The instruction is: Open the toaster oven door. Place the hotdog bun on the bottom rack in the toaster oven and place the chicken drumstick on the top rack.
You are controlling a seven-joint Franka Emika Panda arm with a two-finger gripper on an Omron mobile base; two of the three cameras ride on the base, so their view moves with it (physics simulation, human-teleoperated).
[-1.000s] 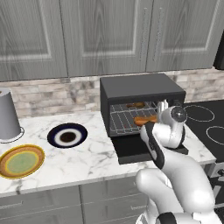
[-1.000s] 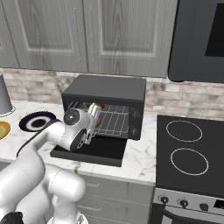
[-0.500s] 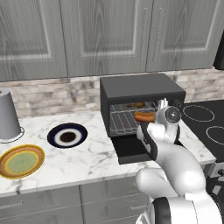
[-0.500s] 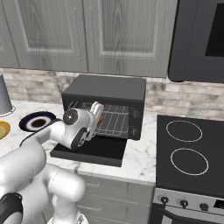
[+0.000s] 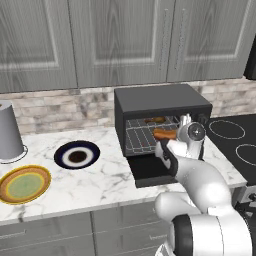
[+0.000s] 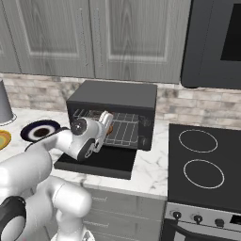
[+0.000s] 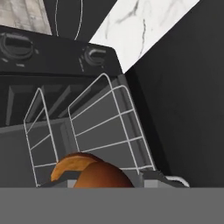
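Note:
The black toaster oven (image 5: 160, 102) stands on the counter with its door (image 5: 150, 170) folded down flat. My gripper (image 5: 176, 132) reaches into the oven's mouth, shut on the hotdog bun (image 5: 164, 134). The bun hangs above the bottom rack (image 5: 137, 146) and below the top rack (image 5: 134, 124). In the hand view the tan bun with its red-brown sausage (image 7: 94, 173) sits between my fingertips (image 7: 162, 177), with both wire racks behind it. A brownish shape (image 5: 155, 120) lies deeper at the top rack's level; I cannot tell what it is. A blue-rimmed plate with a dark brown centre lies empty.
The blue-rimmed plate (image 5: 92, 149) and a yellow plate (image 5: 24, 184) lie on the marble counter left of the oven. A grey paper towel roll stands at the far left. The black stovetop (image 6: 200, 162) is right of the oven. Cabinets hang above.
My hand has edged slightly further toward the oven's inside with the bun in it. The grip and the door look unchanged.

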